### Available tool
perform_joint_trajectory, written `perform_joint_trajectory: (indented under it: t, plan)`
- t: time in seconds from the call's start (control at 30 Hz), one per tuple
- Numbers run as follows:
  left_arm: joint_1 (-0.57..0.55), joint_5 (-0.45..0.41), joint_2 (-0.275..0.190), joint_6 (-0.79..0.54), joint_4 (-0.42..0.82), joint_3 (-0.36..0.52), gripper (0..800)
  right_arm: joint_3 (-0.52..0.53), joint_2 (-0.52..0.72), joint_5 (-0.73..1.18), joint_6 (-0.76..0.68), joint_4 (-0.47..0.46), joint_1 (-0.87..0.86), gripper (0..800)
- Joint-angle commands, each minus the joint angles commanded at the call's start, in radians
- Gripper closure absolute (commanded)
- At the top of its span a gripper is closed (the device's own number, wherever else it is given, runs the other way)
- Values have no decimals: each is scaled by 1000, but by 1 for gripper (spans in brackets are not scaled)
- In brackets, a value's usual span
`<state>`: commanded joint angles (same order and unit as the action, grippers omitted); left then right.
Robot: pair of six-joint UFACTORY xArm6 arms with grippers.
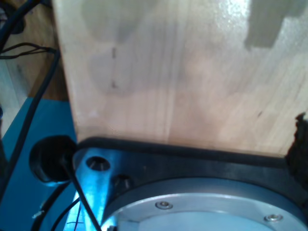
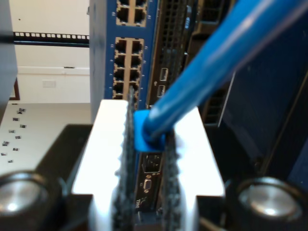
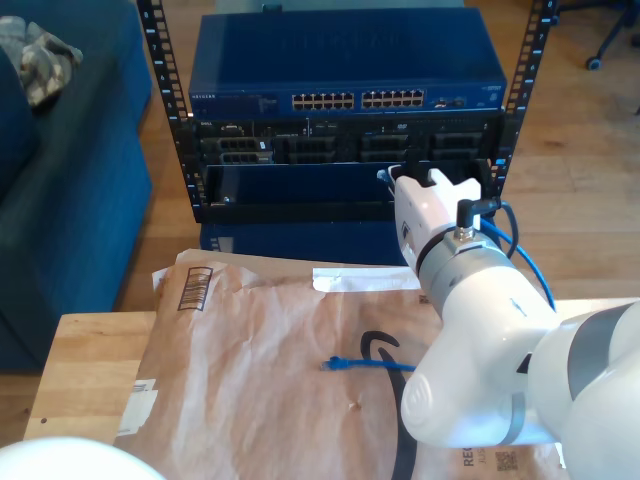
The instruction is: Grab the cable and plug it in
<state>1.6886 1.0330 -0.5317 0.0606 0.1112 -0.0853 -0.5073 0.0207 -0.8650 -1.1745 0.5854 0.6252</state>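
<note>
My second gripper is clamping the cable just behind its plug before the switch, its other plug lying on brown paper; my first gripper is open.

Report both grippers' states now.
My first gripper: open; its wrist view faces a wooden surface.
My second gripper: jaws closed on the blue cable near its plug, in front of the rack's ports.

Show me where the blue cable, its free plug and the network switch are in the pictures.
blue cable (image 2: 211, 62), second wrist view, thick run above the clamp.
free plug (image 3: 335, 364), exterior view, loose end on brown paper.
network switch (image 3: 340, 60), exterior view, blue top cover.
</note>
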Motion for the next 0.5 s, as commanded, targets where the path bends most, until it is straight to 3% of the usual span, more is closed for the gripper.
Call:
perform_joint_trajectory:
  t: [0.1,0.5]
  plan:
    - [0,0,2,0,0,0,0,-23,-8,0,63,2,-2,800]
    - [0,0,2,0,0,0,0,-12,-74,-77,68,17,0,800]
